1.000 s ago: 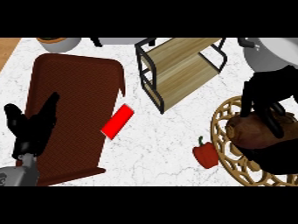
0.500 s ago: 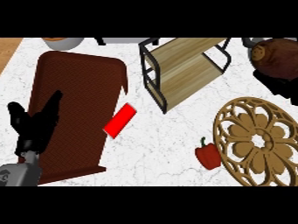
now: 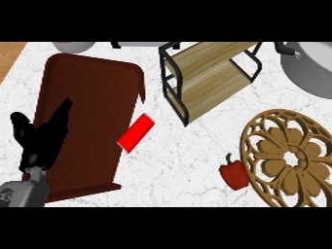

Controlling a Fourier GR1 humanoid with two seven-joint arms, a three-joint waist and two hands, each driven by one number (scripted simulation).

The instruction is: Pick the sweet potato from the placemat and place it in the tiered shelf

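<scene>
The left hand (image 3: pixel 40 138) is resting over the left edge of a dark red mat (image 3: pixel 89 97) on the white marble counter (image 3: pixel 190 160), its fingers straight and spread upward, holding nothing. Right of the mat, a tiered shelf (image 3: pixel 208 75) with wooden slats and a black frame is standing tilted. A flat red block (image 3: pixel 136 133) is lying just beside the mat's right edge, and a red bell pepper (image 3: pixel 234 174) is touching the left rim of a round wooden placemat (image 3: pixel 298 158) farther right. A grey pot (image 3: pixel 323 65) is sitting right of the shelf. Neither the right hand nor the sweet potato is showing.
</scene>
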